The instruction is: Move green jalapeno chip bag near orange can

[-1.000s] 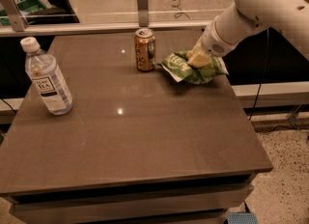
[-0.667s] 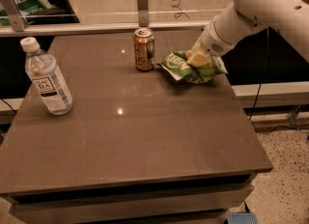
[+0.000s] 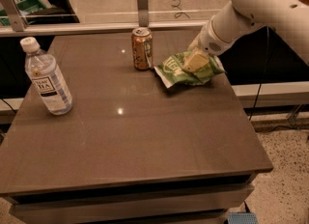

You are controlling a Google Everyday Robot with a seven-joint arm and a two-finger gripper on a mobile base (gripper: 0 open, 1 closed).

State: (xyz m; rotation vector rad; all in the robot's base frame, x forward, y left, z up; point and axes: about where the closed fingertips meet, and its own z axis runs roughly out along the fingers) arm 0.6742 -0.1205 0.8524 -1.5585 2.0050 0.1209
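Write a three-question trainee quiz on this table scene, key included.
1. True or false: the orange can lies on its side.
2. Where is the tool? A) down on the green jalapeno chip bag B) on the orange can C) raised high, touching nothing
3. Fill in: the plastic bottle has a ___ cap.
Key: 1 false; 2 A; 3 white.

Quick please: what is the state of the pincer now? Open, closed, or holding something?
Pincer: down on the green jalapeno chip bag, just right of the orange can; whether it is open or closed cannot be told.
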